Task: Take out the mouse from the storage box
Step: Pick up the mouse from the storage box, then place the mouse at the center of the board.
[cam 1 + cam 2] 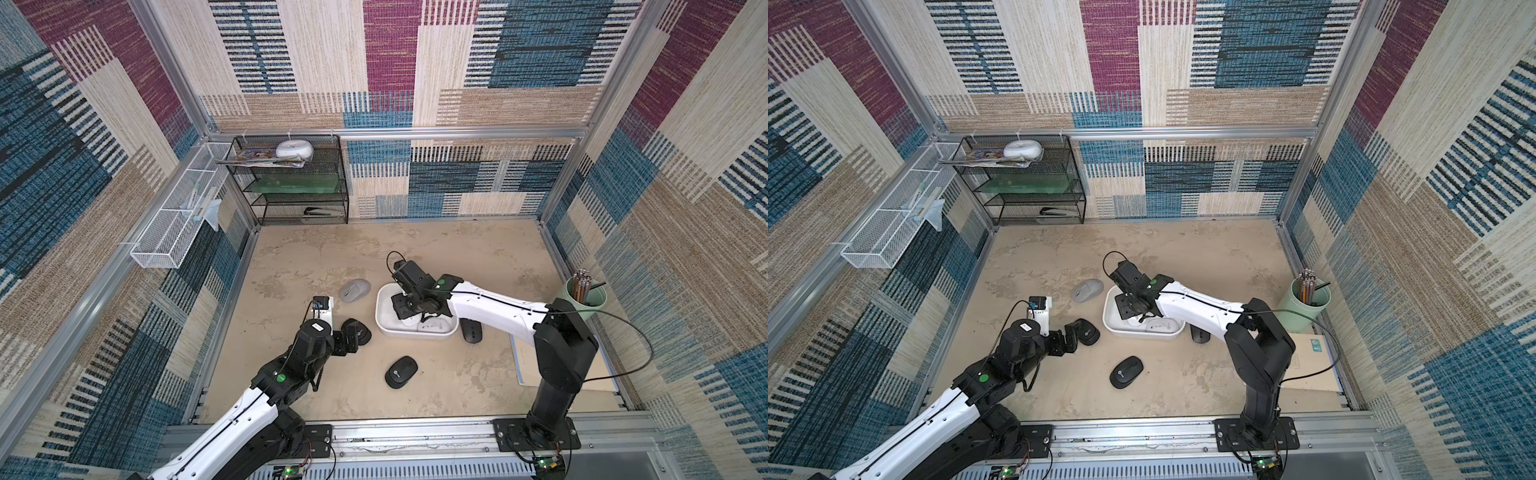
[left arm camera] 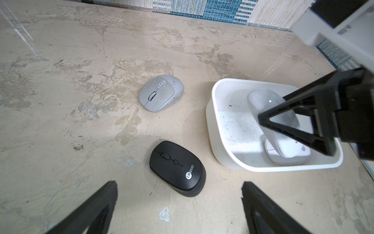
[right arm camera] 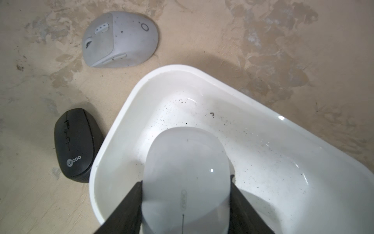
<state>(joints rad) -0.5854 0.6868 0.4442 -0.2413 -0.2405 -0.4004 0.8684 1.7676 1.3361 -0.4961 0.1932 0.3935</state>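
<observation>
The storage box [image 1: 384,328] is a shallow white tub in mid-table, also in the wrist views [image 2: 210,113] [image 3: 121,125]. My right gripper [image 3: 185,180] reaches into it and is shut on a white mouse [image 3: 186,154], one black finger against each side. That mouse [image 2: 263,101] is tilted inside the box, its rear over a second white mouse [image 2: 287,158] on the box floor. My left gripper [image 2: 179,184] stands open left of the box, well above the table. A black Lecoo mouse [image 2: 176,168] lies right in front of its fingers, untouched.
A grey mouse [image 1: 354,290] lies left of the box. One black mouse [image 1: 401,371] lies nearer the front, another [image 1: 471,330] against the box's right side. A green pencil cup [image 1: 586,297] stands at the right wall. A black mesh rack [image 1: 291,183] and white wire basket [image 1: 178,212] stand back left.
</observation>
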